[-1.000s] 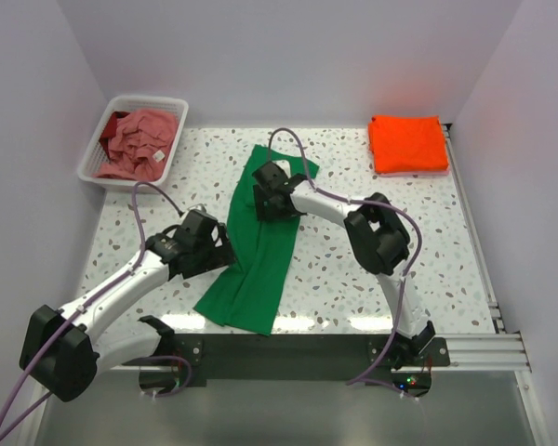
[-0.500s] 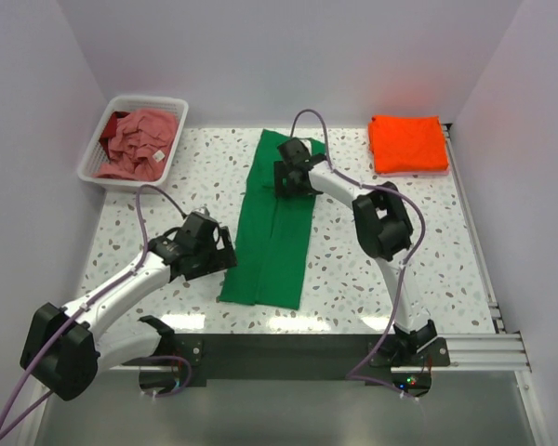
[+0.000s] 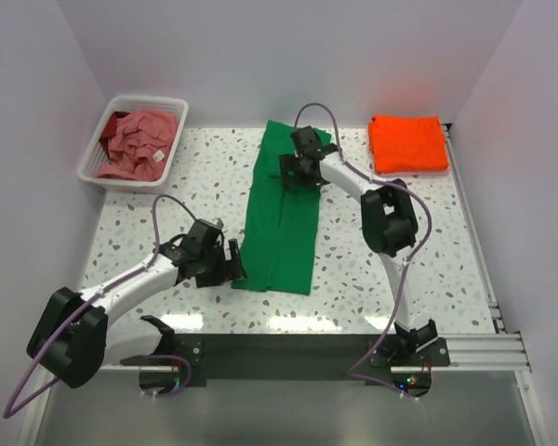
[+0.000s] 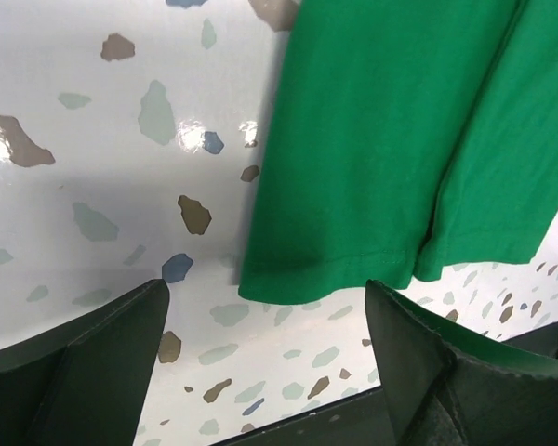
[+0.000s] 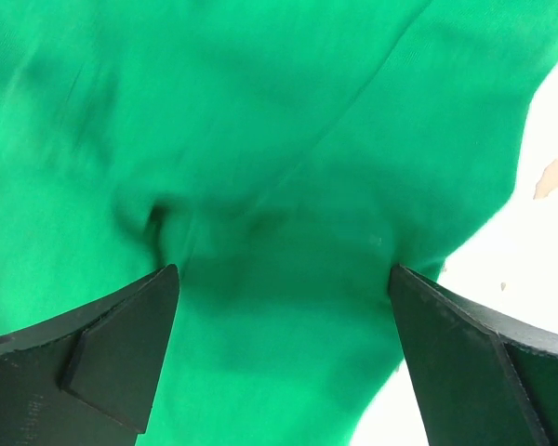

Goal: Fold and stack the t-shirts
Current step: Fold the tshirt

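The green t-shirt (image 3: 284, 209) lies as a long folded strip down the middle of the table. My left gripper (image 3: 231, 267) is open and empty just left of its near hem (image 4: 353, 274), a little above the table. My right gripper (image 3: 293, 175) is open over the shirt's far part (image 5: 279, 186), with cloth showing between the jaws and nothing held. The orange t-shirt (image 3: 407, 142) lies folded at the back right. The dusty pink t-shirt (image 3: 138, 141) with a white tag is crumpled in the basket.
The white slatted basket (image 3: 105, 175) stands at the back left. White walls close in the table on three sides. A metal rail (image 3: 474, 232) runs along the right edge. The speckled tabletop (image 3: 391, 260) shows around the green shirt.
The green shirt has been pulled straight and shifted to the right. My right gripper moved toward the back. My left gripper moved lower and sits beside the near hem.
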Controlling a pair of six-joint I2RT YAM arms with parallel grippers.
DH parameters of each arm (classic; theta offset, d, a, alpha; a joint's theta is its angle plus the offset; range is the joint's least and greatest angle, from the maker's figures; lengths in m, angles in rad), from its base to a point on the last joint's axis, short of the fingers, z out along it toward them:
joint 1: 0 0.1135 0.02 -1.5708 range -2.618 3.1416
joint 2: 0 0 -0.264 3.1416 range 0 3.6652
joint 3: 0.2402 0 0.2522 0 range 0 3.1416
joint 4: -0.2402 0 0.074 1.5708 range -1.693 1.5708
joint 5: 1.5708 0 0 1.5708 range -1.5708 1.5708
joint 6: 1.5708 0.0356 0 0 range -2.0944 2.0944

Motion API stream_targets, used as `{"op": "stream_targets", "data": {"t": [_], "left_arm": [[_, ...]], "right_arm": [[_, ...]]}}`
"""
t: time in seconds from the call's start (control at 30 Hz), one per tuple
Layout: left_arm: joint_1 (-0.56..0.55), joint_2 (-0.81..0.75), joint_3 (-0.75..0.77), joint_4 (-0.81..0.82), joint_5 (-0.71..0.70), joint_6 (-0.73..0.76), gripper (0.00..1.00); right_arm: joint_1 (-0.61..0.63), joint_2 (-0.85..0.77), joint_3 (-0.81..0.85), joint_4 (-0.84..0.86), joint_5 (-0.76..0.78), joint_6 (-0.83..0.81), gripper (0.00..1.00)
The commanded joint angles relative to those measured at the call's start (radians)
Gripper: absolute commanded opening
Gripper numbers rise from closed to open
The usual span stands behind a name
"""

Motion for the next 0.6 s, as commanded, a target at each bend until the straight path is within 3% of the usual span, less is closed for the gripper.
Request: {"op": "stream_targets", "data": {"t": [0.0,0.27,0.57], "left_arm": [[0.005,0.02,-0.026,0.077,0.051,0.02,0.83],[0.004,0.068,-0.055,0.137,-0.021,-0.011,0.57],[0.004,0.1,-0.095,0.18,0.008,-0.022,0.17]], "right_arm": [[0.008,-0.194,-0.053,-0.001,-0.098,-0.022,0.99],[0.02,-0.425,-0.319,0.097,-0.199,0.018,0.98],[0.027,-0.673,-0.59,0.157,-0.177,0.055,0.99]]}}
